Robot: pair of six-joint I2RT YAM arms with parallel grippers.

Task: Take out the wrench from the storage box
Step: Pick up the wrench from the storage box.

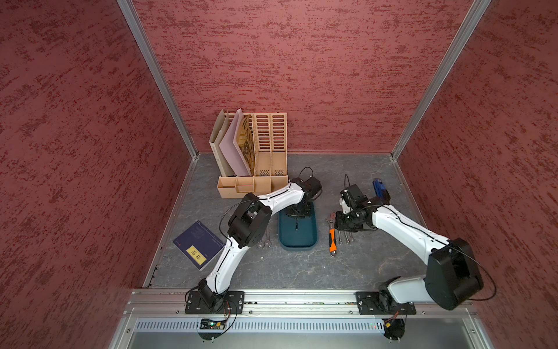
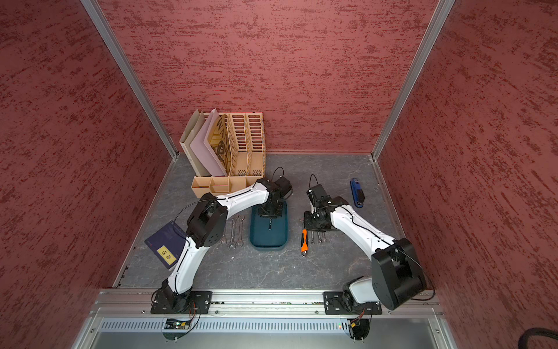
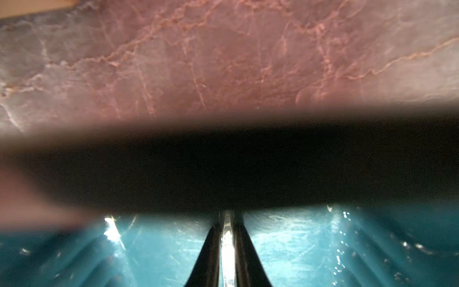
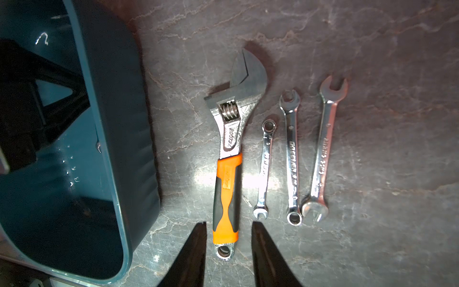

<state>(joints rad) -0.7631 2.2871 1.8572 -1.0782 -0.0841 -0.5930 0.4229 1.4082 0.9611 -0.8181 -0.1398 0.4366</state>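
Left claw [image 3: 227, 218] clamped on wrench [image 3: 227, 251] inside storage box [image 1: 298, 241] (far end). Right claw [image 4: 229, 226] apart, over orange-handled wrench [image 4: 227, 188] lying on desk [image 1: 302, 272] right of box.

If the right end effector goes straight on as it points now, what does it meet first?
Likely the orange-handled wrench: the right end effector stands open astride its handle end; depth unclear.
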